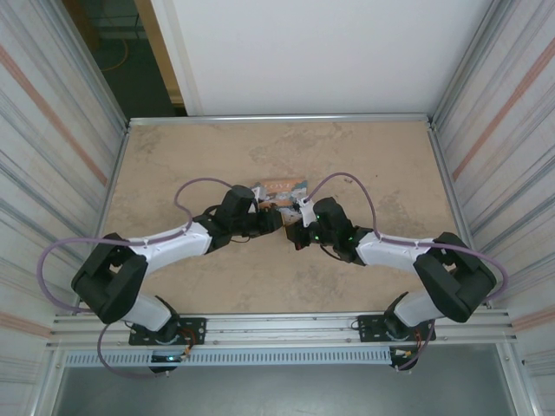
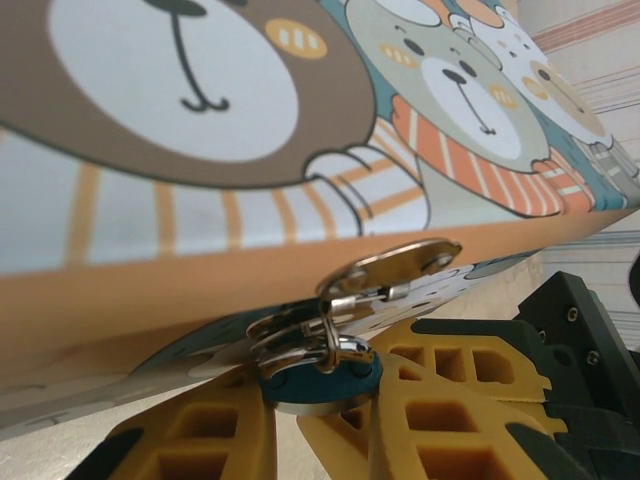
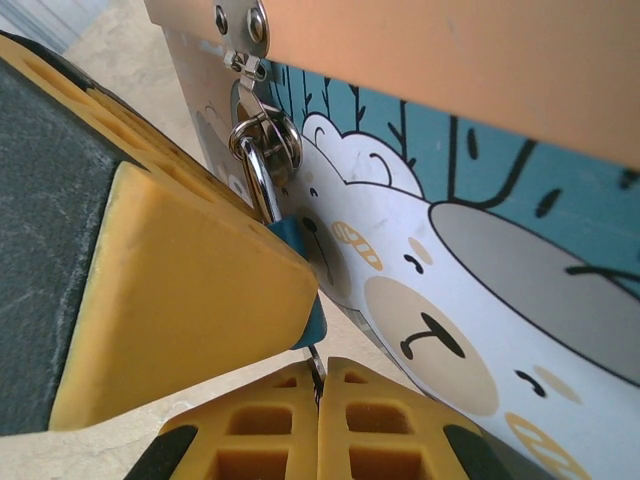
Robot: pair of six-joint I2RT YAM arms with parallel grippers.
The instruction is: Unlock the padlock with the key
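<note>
padlock (image 2: pixel 318 372): blue, shackle through hasp (image 2: pixel 395 265) of orange box (image 2: pixel 150 290) | left gripper (image 2: pixel 320 425): narrow, clamped on padlock body | right gripper (image 3: pixel 318 425): pinched on key (image 3: pixel 316 362), just below padlock, beside box front

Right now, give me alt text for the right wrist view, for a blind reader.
The right gripper, shut, pinches a thin key just below a small blue padlock. Its silver shackle hangs from the hasp of a cartoon-bear box, and the left gripper's yellow pad presses against the lock.
</note>
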